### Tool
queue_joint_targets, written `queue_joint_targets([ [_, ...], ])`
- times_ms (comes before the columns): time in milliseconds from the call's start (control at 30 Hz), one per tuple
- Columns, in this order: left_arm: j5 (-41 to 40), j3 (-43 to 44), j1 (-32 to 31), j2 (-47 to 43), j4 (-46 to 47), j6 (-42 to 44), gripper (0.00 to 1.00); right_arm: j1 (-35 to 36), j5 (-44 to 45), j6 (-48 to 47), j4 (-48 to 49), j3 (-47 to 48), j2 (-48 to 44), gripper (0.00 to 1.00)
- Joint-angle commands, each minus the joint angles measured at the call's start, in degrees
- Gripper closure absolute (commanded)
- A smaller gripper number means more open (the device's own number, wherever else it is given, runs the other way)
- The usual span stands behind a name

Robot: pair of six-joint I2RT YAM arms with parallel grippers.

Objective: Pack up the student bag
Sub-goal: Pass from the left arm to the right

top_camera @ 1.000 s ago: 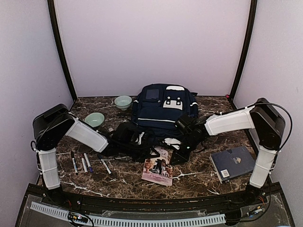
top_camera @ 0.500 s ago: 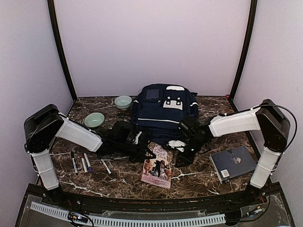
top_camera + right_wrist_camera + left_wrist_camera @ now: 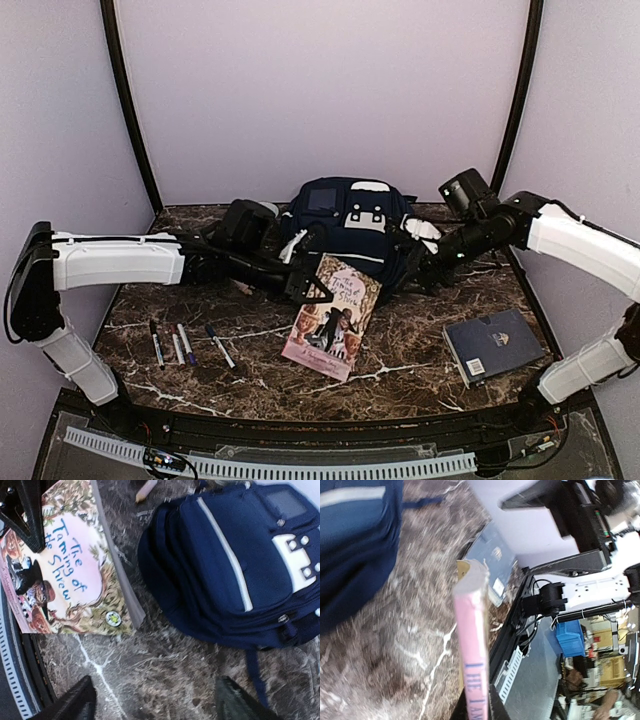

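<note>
Jaws, left gripper (image 3: 312,288): closed together on the upper left edge of a paperback (image 3: 330,315), one black finger lying across the cover's corner in the right wrist view. Jaws, right gripper (image 3: 155,705): spread wide, nothing between the two dark fingertips, bare marble beneath.

Item 1, student bag (image 3: 345,225): large, navy-blue fabric, white stripe trim, grey-white front patch with small fasteners. Placed at the back centre of the table (image 3: 400,380), close to the rear wall, front face turned up toward the overhead camera. One strap trailing onto the marble at the near side in the right wrist view.

Item 2, paperback: pink illustrated cover, title "The Taming of the Shrew", pink spine. Held tilted, upper edge just beside the bag's near edge, lower end toward the near edge of the table.

Item 3, right gripper: poised by the bag's right side, pointing down at the tabletop beside bag and paperback.

Item 4, hardcover book (image 3: 495,343): dark blue, flat on the table, near right, well apart from the bag.

Item 5, markers (image 3: 180,343): several, loose on the near left of the table.

Item 6, table: dark brown marble pattern, white veins.
</note>
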Motion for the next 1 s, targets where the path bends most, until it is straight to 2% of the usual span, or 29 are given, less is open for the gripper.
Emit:
queue_joint_targets([
  [0, -3.54, 7.90, -0.18, -5.07, -5.09, 11.80, 1.00, -4.97, -0.09, 3.35, 2.57, 7.52, -1.02, 0.02],
  [100, -5.14, 10.57, -0.14, -4.43, -3.01, 15.16, 1.00, -8.90, -12.80, 4.43, 0.28, 12.74, 0.73, 0.00],
  [300, -0.24, 11.26, 0.41, -0.66, 11.91, 14.01, 1.00, -9.59, -31.46, 4.52, 0.59, 15.95, 3.54, 0.00],
  [433, 3.61, 11.34, 0.43, 1.85, 22.19, 11.59, 1.00, -9.56, -36.53, 8.44, 5.14, 15.33, 5.57, 0.02],
  [567, 5.10, 11.22, 1.06, 3.87, 30.00, 9.29, 1.00, -9.22, -41.75, 13.47, 11.28, 13.11, 6.34, 0.04],
  [700, 6.33, 10.50, 2.41, 4.62, 36.42, 6.29, 1.00, -8.24, -44.41, 15.73, 13.43, 11.67, 6.93, 0.07],
  [833, 4.78, 10.60, 3.68, 4.83, 36.81, 5.72, 1.00, -7.84, -49.66, 19.84, 17.84, 8.15, 6.14, 0.21],
  [967, -1.03, 10.28, 4.69, 4.46, 34.62, 6.35, 1.00, -7.84, -53.08, 27.16, 24.66, 4.29, 4.92, 0.40],
])
